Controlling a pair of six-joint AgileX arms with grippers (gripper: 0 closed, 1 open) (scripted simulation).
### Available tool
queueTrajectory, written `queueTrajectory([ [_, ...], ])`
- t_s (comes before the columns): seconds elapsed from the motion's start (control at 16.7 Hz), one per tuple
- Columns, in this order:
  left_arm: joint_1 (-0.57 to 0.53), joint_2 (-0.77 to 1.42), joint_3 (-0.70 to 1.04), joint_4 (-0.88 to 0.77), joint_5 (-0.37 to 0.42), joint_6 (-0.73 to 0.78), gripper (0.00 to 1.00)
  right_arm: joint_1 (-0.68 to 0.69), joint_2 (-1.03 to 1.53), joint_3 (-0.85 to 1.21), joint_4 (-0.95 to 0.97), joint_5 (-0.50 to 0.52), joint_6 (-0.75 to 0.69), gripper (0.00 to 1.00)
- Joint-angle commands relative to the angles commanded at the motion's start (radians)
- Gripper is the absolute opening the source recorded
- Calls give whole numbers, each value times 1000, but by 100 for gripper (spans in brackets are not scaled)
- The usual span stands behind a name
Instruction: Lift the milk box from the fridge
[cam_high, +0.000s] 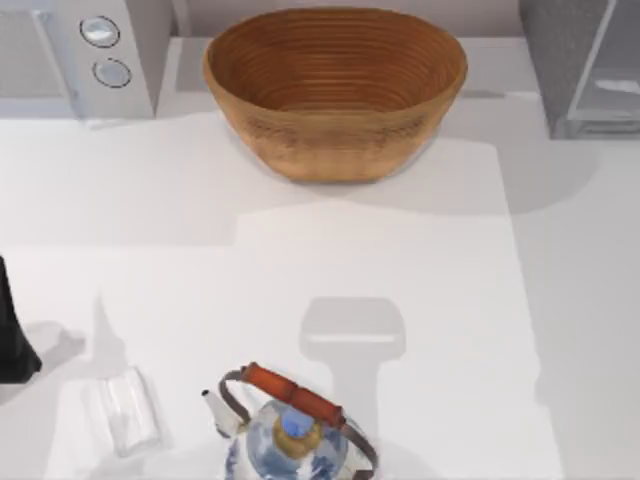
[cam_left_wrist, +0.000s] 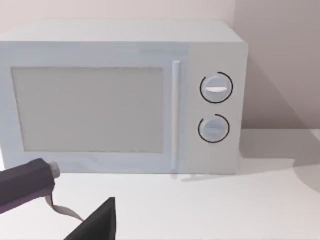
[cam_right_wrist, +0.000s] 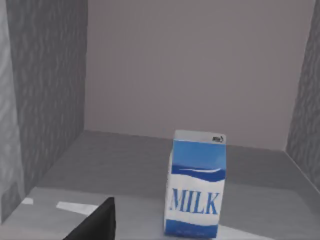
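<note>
Impossible to tell how wide the right gripper (cam_right_wrist: 96, 223) is set, or whether anything is held: just a dark wedge of it at the frame's edge in the right wrist view. Facing into the fridge (cam_right_wrist: 46, 95), dark-grey speckled walls on both sides and a plain back wall beyond. Ahead of the gripper, on the fridge floor, the milk box (cam_right_wrist: 195, 184): upright, blue with a white band and "MILK" on the front, apart from the gripper, bare grey floor between the two. Well clear of either side wall.

Same doubt about the left gripper (cam_left_wrist: 96, 223), parked near the table's (cam_high: 420, 260) left edge and pointed at a light-grey box with two round knobs (cam_left_wrist: 120, 95), door shut.

From above: fridge at the far right corner, knobbed box at the far left, a wicker basket (cam_high: 335, 90) between them along the back. At the near edge, a blue-and-white teapot (cam_high: 290, 432) with an orange handle; just left of it, a small clear object (cam_high: 122, 410), kind uncertain.
</note>
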Motion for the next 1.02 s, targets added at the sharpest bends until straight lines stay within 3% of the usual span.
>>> queueTrajectory([
  [0.54, 0, 0, 0, 0, 0, 0, 100, 178, 371, 527, -213, 206, 7, 100],
  [0.72, 0, 0, 0, 0, 0, 0, 100, 208, 440, 574, -274, 269, 12, 100],
  [1.02, 0, 0, 0, 0, 0, 0, 100, 205, 443, 571, -277, 272, 12, 100],
])
